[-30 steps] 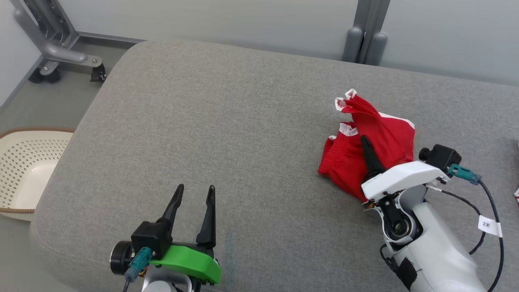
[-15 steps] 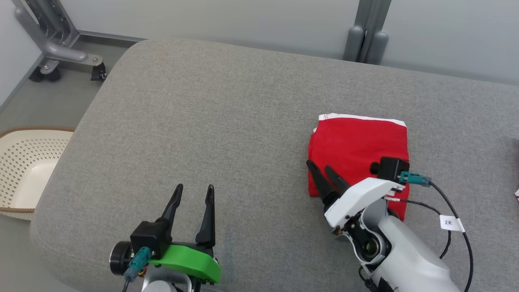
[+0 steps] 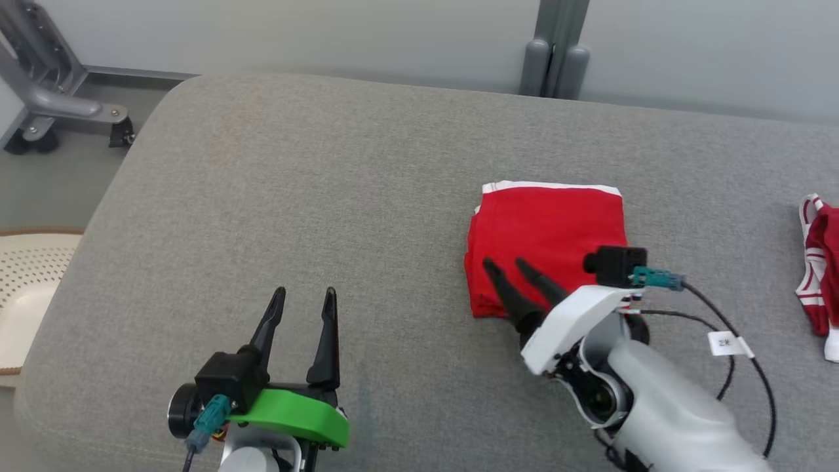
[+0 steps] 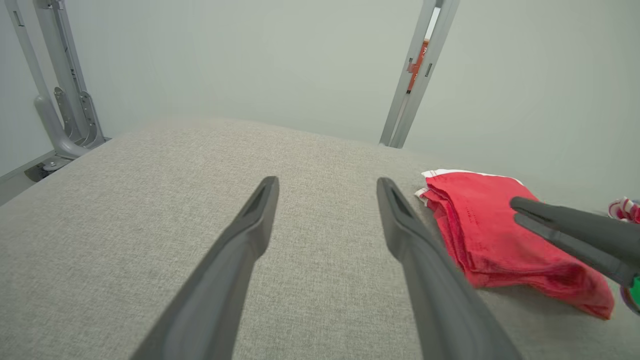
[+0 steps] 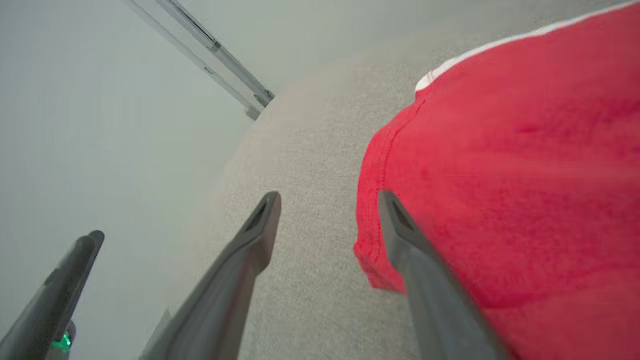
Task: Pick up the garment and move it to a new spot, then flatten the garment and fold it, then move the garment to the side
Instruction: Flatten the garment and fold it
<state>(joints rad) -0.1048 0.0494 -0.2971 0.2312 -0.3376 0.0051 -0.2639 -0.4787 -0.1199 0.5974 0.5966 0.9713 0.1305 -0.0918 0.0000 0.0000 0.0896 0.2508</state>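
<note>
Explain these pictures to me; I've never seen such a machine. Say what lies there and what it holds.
This wheeled robot has two arms, each ending in a gripper with two long dark fingers. The head view looks down from its head: the left gripper, on a green mount, sits at lower left, the right gripper at lower right. The other two pictures come from wrist cameras, each looking along that arm's own fingers. The surface is a table top covered in grey cloth. On it lies a folded red garment, with another red-and-white cloth at the right edge. A pale basket shows at the left edge. Both grippers are open and hold nothing; the right one's fingers hover above the garment's near left part.
</note>
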